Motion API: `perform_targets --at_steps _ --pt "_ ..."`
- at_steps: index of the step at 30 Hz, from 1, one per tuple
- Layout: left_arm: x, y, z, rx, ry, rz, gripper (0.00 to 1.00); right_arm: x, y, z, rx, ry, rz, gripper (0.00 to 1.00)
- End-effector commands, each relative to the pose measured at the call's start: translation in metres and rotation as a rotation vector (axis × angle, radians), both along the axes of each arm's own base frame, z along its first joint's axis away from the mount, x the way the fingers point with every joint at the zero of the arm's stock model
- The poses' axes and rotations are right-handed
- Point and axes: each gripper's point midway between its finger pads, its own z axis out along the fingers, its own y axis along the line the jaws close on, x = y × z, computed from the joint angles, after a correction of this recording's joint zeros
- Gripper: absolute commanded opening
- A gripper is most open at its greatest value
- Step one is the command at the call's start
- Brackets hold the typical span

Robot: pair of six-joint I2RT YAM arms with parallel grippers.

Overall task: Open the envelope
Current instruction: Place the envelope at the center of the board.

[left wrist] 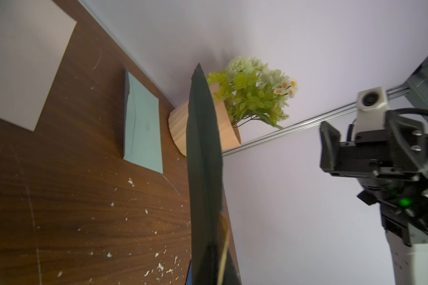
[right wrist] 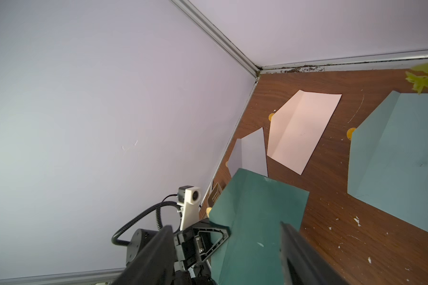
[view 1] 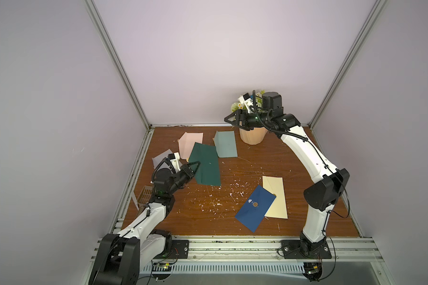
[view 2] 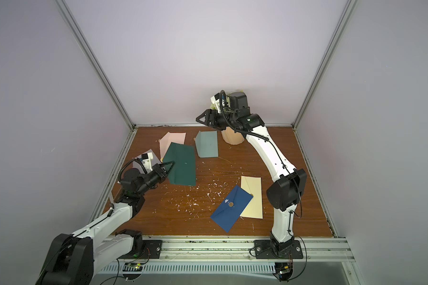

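Dark green envelope (view 1: 206, 164), well left of the flower pot (view 1: 253, 136), looks opened, flap spread, edge pinched in the left gripper (view 1: 197, 163); right gripper (view 1: 225, 120) gapes empty beside the pot; blue envelope (view 1: 255, 208) looks sealed

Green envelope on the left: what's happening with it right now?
The left pincer is shut on the edge of the dark green envelope, holding that side up off the table, flap folded out. The right pincer is open and empty, raised near the flower pot. A navy envelope lies sealed.
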Motion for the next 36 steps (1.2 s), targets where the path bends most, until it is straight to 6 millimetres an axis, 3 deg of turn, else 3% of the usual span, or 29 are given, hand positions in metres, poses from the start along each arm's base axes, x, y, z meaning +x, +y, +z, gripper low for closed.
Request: perform_targets --at_steps 1,15,22,25,33,36 --pt "-0.002 -0.002 -0.029 0.005 0.099 0.036 0.0 -0.008 -0.003 0.005 -0.007 -0.032 -0.001 0.71" --pt "-0.005 -0.012 -0.114 0.024 0.357 0.041 0.0 -0.02 -0.01 -0.002 -0.007 -0.018 -0.006 0.71" --pt "0.005 -0.048 -0.149 0.077 0.468 -0.041 0.0 -0.02 -0.013 -0.004 -0.02 -0.016 -0.005 0.72" --pt "0.009 -0.06 -0.158 0.094 0.484 -0.062 0.0 -0.02 -0.017 -0.005 -0.03 -0.016 -0.009 0.72" --pt "0.015 -0.066 -0.172 0.102 0.51 -0.075 0.03 -0.018 -0.025 -0.008 -0.04 -0.011 -0.012 0.72" --pt "0.019 -0.068 -0.174 0.099 0.508 -0.085 0.12 -0.017 -0.024 -0.012 -0.046 -0.003 -0.007 0.72"
